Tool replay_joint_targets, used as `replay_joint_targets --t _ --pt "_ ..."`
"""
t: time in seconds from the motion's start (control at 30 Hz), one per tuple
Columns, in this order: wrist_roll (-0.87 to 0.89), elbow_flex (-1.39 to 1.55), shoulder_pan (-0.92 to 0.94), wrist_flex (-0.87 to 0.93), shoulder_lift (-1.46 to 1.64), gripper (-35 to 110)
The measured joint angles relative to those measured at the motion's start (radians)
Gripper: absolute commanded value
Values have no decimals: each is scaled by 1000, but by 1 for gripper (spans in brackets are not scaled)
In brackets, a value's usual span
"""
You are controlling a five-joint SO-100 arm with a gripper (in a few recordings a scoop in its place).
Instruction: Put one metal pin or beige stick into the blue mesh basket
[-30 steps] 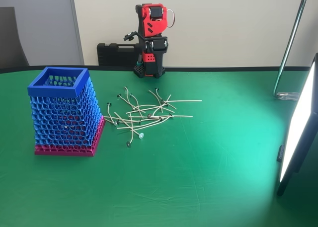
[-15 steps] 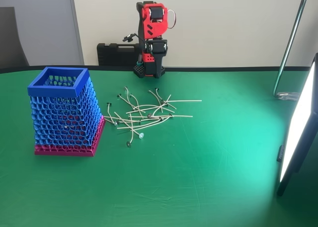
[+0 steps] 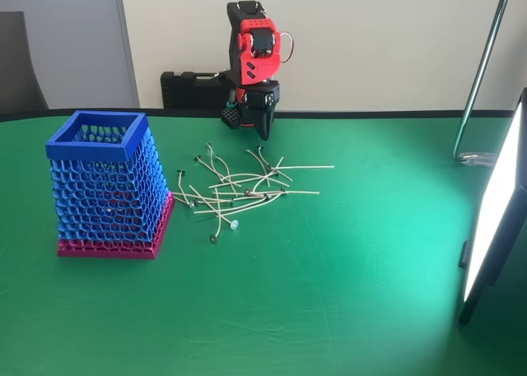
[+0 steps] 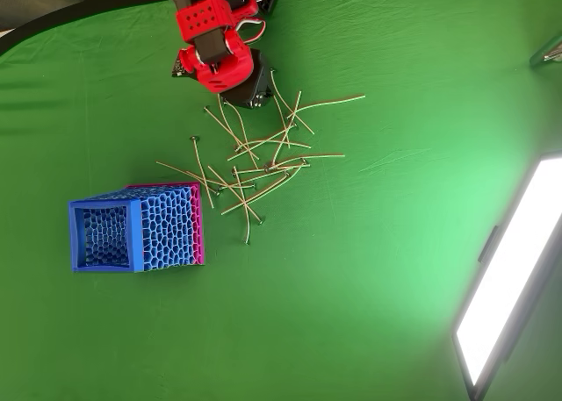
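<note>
Bright, sharp views, light panel (image 3: 494, 220) glaring (right edge)

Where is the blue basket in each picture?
Fixed view: the blue mesh basket stands upright at the left, on the green table, left of the pile of beige sticks.
Overhead view: the basket is at the lower left, below and left of the stick pile.
Shared landmark: the red robot arm, at the top behind the pile in the fixed view and at the top in the overhead view.
</note>
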Motion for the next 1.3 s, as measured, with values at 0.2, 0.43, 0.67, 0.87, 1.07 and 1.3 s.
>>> replay_joint_targets --t 0.2,0.43,0.67,0.87,1.07,1.3 --pt "121 0 0 -18 -54 1" --pt "230 0 35 -103 -95 1" --pt "273 11 55 -179 -121 1" --pt "293 15 52 -216 -137 1" --pt "296 32 35 -250 -141 2" --pt "262 44 23 -275 -144 9"
